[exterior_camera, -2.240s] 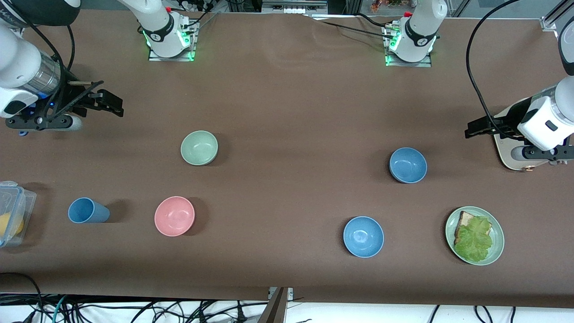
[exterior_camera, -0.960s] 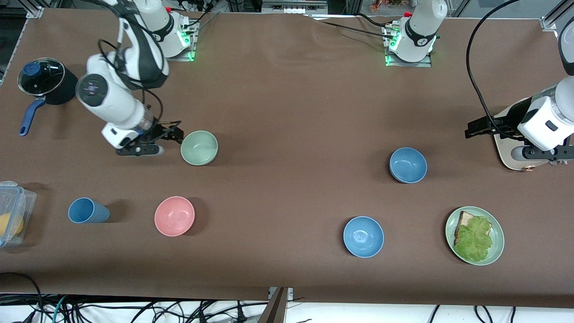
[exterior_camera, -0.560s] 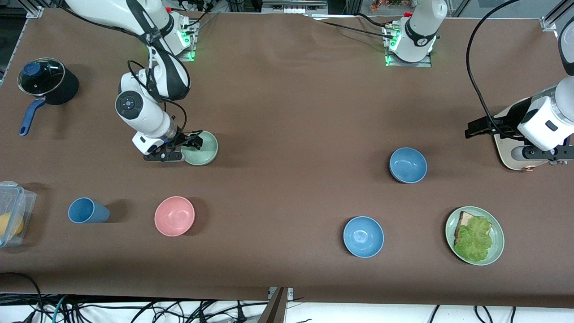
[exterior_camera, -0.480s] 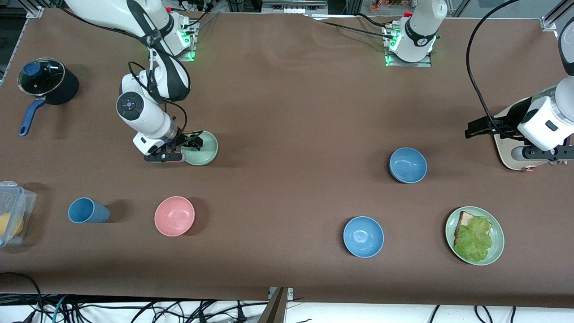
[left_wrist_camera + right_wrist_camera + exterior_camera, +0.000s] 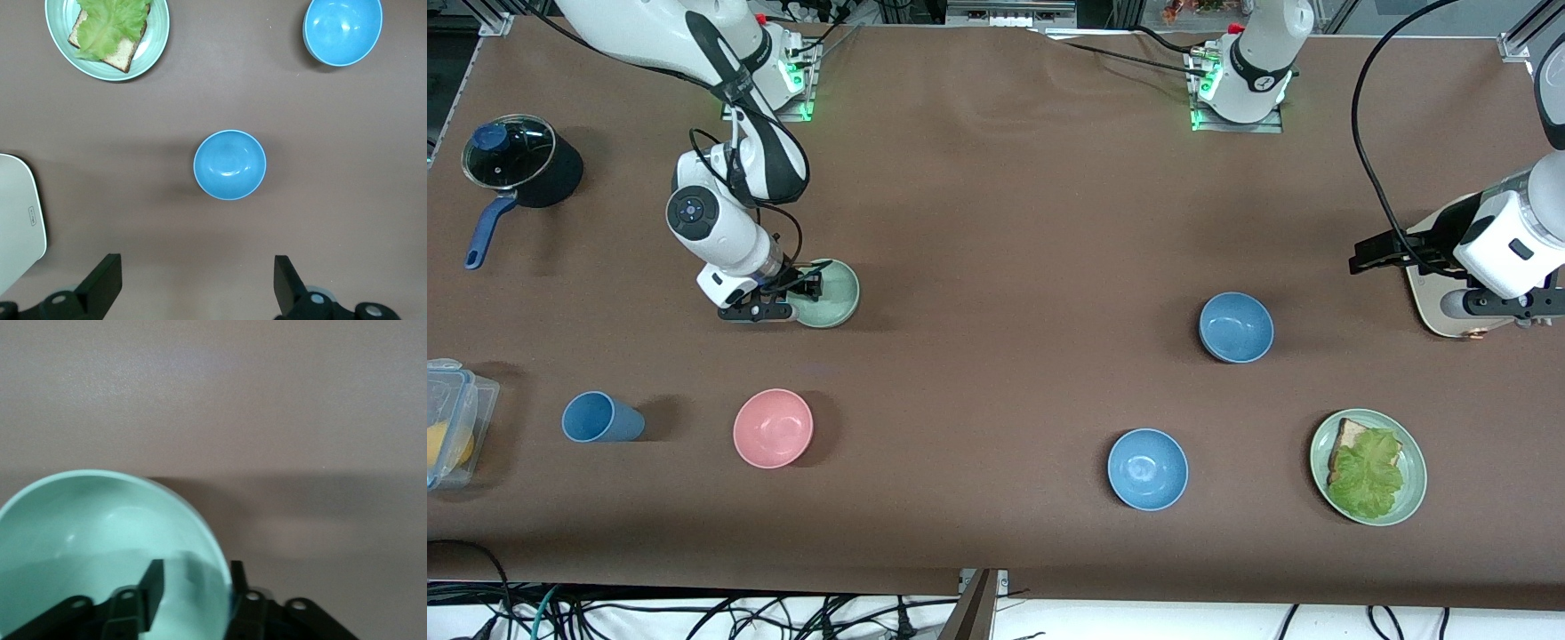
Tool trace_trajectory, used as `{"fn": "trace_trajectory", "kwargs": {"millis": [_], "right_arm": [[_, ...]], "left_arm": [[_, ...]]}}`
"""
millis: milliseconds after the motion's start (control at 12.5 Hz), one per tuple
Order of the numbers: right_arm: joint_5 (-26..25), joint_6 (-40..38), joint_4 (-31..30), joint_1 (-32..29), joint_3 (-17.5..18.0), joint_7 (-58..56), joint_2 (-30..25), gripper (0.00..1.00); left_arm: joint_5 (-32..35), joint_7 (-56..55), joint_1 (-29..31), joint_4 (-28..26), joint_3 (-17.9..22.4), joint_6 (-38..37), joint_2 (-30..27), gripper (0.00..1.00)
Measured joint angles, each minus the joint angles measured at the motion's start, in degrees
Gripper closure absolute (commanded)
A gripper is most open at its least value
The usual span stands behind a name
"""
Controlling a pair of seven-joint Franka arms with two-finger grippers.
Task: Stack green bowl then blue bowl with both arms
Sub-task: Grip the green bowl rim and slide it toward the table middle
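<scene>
Since two seconds ago our right arm has swung in from its end of the table, and our right gripper [image 5: 804, 286] now sits on the rim of the green bowl [image 5: 831, 293], where half a second ago its fingers stood wider. In the right wrist view we see one finger [image 5: 152, 585] inside the bowl and the other outside its wall, drawn in close on the rim; the bowl rests on the table [image 5: 996, 222]. Nearer the front camera than that gripper lie the pink bowl [image 5: 773, 428] and the blue cup [image 5: 600, 417]. Well apart, toward the left arm's end, stands the blue bowl [image 5: 1235, 327], with the brighter blue bowl [image 5: 1147, 468] and the plate of bread and lettuce [image 5: 1368, 467] nearer the front camera. Our left gripper [image 5: 1369, 256] waits up over that end, fingers spread wide and empty, the blue bowl below it in the left wrist view.
</scene>
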Motion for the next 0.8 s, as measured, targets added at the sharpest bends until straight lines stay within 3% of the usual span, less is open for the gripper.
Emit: {"fn": "trace_trajectory", "kwargs": {"millis": [400, 800], "right_arm": [[0.41, -1.44, 0.53, -0.01, 0.76, 1.70, -1.05, 1.00], [0.41, -2.80, 7.17, 2.15, 9.12, 18.27, -0.35, 1.00]], "left_arm": [[0.00, 0.00, -0.03, 0.00, -0.03, 0.00, 0.00, 0.00], [0.00, 0.00, 0.00, 0.00, 0.00, 0.00, 0.00, 0.00]]}}
